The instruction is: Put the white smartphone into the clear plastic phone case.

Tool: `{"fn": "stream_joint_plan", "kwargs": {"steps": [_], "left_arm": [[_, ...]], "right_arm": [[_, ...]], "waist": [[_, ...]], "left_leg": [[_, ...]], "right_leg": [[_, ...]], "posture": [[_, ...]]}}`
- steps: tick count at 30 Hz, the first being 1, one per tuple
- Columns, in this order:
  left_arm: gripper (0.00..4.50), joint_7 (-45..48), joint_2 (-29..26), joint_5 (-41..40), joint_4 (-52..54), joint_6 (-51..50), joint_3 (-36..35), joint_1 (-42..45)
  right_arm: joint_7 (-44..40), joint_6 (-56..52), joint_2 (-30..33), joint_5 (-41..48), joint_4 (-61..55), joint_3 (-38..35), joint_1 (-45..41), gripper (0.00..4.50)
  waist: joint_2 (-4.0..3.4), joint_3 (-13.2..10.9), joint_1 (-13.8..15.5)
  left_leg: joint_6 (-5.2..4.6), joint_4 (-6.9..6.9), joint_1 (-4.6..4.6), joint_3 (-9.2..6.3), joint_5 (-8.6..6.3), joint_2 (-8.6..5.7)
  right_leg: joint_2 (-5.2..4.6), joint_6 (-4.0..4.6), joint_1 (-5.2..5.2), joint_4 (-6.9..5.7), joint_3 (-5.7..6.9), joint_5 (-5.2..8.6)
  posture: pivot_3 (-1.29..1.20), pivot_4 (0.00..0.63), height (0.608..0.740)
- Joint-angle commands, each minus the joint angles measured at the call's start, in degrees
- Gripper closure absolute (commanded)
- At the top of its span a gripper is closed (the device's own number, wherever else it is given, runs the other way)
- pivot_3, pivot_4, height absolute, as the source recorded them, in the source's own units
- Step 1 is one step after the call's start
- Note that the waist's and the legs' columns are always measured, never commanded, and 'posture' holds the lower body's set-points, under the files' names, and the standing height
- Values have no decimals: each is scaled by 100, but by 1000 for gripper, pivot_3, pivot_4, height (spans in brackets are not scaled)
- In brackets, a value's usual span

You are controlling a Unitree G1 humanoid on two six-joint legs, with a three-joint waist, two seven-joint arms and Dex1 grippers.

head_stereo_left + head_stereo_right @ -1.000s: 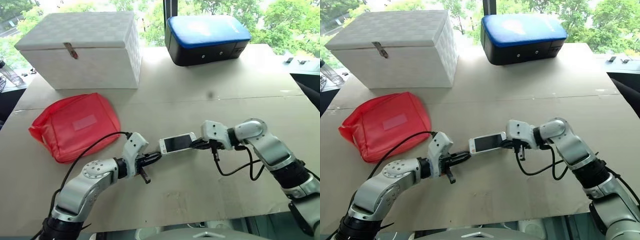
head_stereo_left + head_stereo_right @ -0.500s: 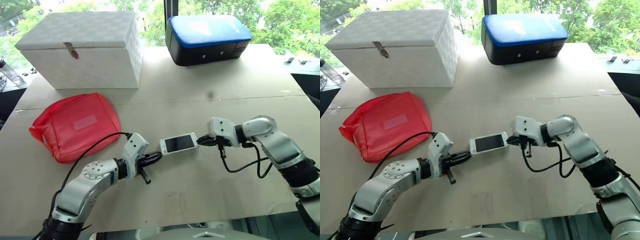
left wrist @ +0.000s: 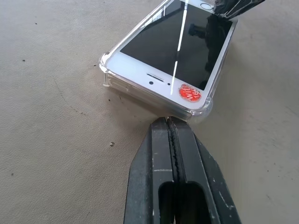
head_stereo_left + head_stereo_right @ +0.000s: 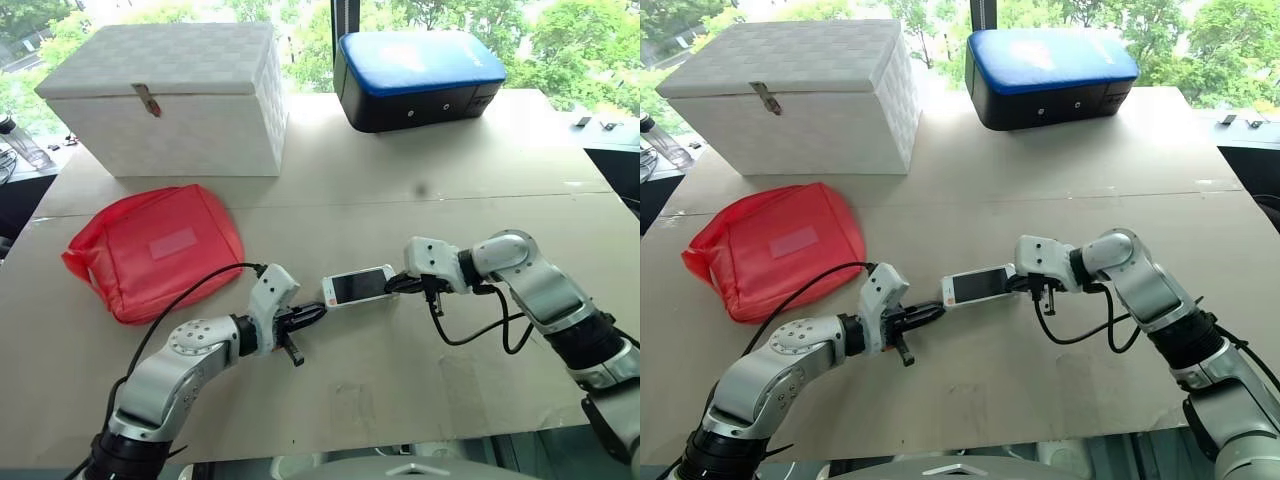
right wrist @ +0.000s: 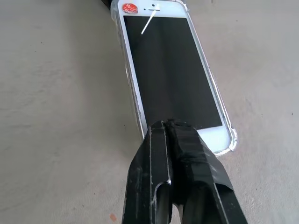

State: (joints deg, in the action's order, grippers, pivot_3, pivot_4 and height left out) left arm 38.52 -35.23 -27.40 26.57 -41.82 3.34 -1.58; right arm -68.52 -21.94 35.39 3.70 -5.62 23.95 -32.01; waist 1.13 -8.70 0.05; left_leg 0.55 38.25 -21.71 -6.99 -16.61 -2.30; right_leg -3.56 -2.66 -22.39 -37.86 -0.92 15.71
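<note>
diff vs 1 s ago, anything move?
Only the right tool: it backed off the phone's right end half a second ago, then returned, shut, tips over the white smartphone. The phone sits in the clear plastic phone case, same spot. Left tool unchanged, shut against the case's left end. Red pouch and both boxes as before.

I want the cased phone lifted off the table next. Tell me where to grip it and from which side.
Grip the white smartphone across its two long edges near the middle, coming from above. It lies flat, screen up, in the clear plastic phone case, and both shut grippers, left and right, crowd its short ends.
</note>
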Motion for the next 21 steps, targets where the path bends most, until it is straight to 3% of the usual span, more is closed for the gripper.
{"fn": "stream_joint_plan", "kwargs": {"steps": [1,13,21], "left_arm": [[4500,-66,44,45,35,-62,115,-87],[4500,-87,62,59,40,-44,98,-136],[4500,-50,55,74,-14,-37,123,-66]], "right_arm": [[6,63,20,-7,-1,-70,-55,4477],[-44,27,521,-28,38,-271,27,4477],[-84,-107,43,134,-183,-74,-6,4477]], "waist": [[0,0,1],[-1,0,15],[-1,-1,21]], "left_leg": [[0,0,0,0,0,0],[0,-2,-1,3,0,0],[0,-1,0,2,0,1]], "right_leg": [[0,0,0,0,0,0],[0,0,0,2,-2,0],[1,0,0,0,-1,0]], "posture": [[0,150,740],[0,150,740],[0,150,740]]}}
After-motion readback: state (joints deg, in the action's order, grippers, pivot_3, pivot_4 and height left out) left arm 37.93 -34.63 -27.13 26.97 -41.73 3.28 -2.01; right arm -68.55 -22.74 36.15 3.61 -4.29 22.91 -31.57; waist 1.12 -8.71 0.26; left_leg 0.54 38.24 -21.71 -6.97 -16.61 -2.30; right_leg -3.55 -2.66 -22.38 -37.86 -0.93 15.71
